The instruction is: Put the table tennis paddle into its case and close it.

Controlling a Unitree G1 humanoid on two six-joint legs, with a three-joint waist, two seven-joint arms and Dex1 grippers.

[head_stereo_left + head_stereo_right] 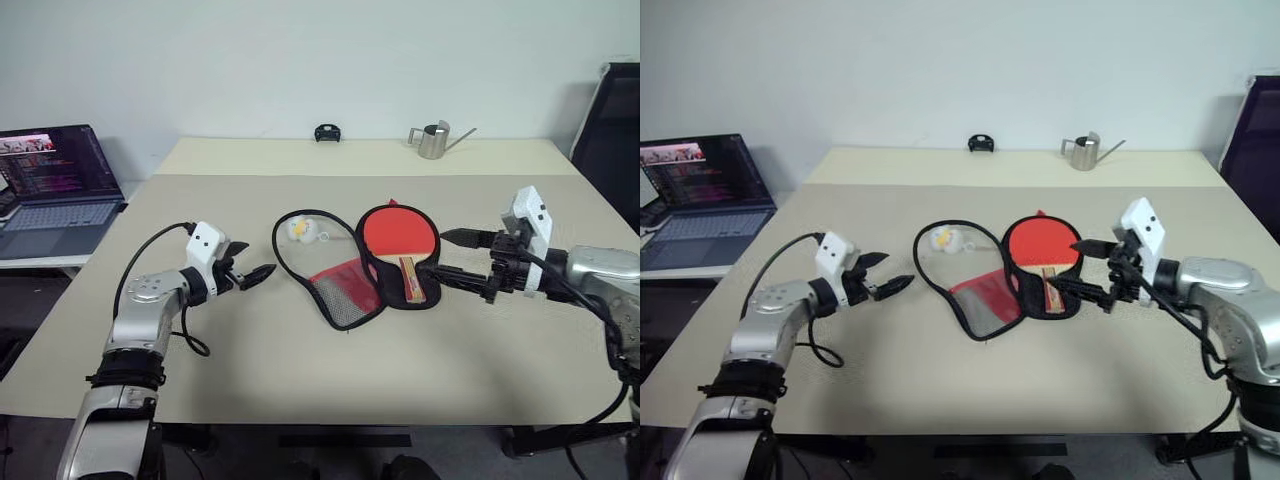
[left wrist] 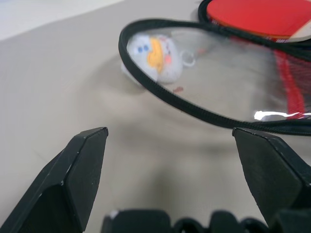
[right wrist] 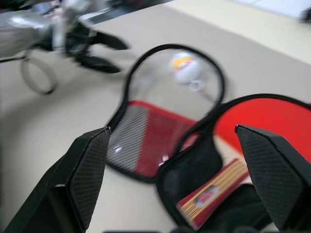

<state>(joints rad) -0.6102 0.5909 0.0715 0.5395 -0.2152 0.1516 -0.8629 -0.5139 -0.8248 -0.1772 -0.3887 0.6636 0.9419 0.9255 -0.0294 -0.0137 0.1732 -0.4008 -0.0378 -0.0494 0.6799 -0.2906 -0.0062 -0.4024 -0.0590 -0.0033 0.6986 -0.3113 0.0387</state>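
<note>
So the case (image 1: 345,270) is lying unzipped and flopped open in the middle of the beige tabletop (image 1: 300,370), and the table tennis paddle (image 1: 398,238) is sitting in its right-hand half, red face up, striped wooden handle pointing toward the robot. The left-hand flap is spread flat beside it, with the red lining and black mesh pocket at the near end and a clear window at the far end. A little white keychain toy (image 1: 302,230) with an orange bit shows through that window. Left gripper (image 1: 252,272) hovers just left of the case, fingers spread wide, nothing in them. Right gripper (image 1: 452,254) is just right of the paddle, fingers also wide and empty, not touching it. Further back there's a small metal watering can (image 1: 434,139), a small black thing (image 1: 327,132), and an open laptop (image 1: 55,190) off to the left.
</note>
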